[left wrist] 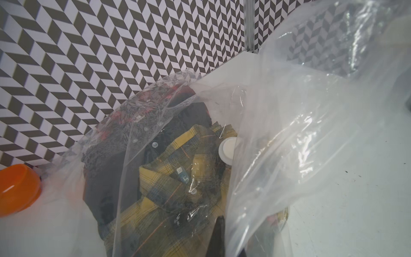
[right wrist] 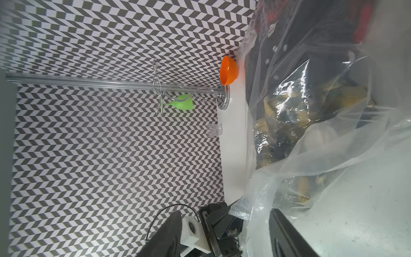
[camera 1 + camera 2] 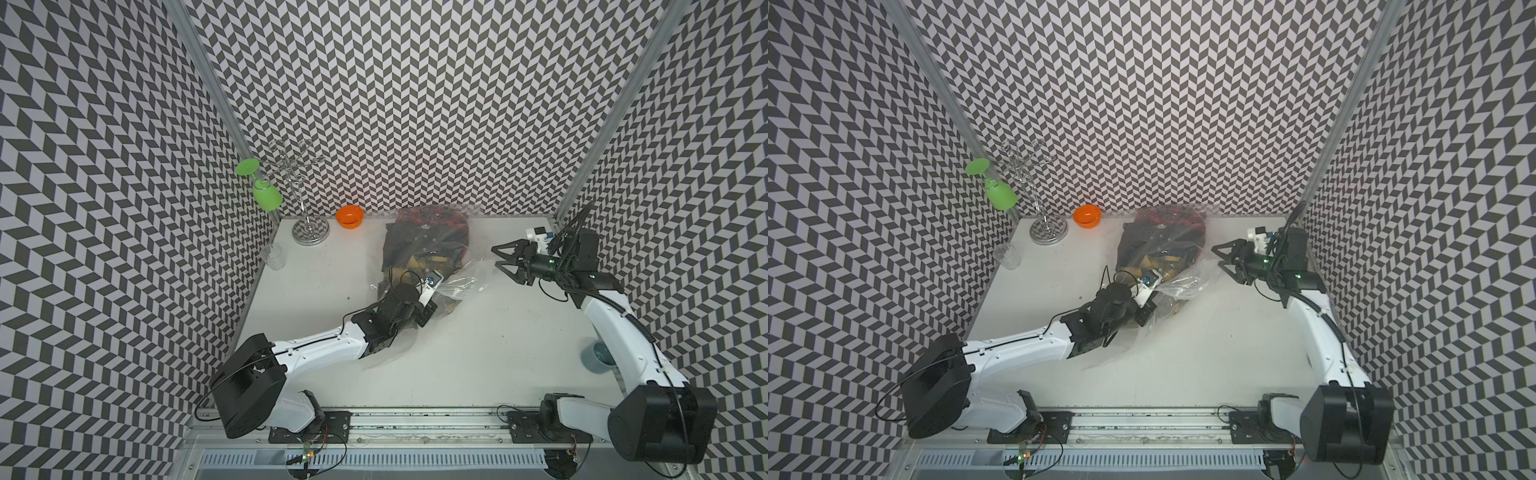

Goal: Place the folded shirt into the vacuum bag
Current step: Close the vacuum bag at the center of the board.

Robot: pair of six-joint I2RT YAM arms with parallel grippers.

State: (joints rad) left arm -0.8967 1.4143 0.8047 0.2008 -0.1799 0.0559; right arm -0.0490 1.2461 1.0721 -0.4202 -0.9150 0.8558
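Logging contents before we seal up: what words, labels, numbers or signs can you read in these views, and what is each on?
"S" (a white, stylised mark, probably that letter): on the small blue tag at the collar of the yellow plaid shirt inside the vacuum bag.
Pale tag just above it: print too small to read.
No other text is legible in any view.

Dark folded shirts within the vacuum bag, right pincer agape just beside its crinkled plastic.
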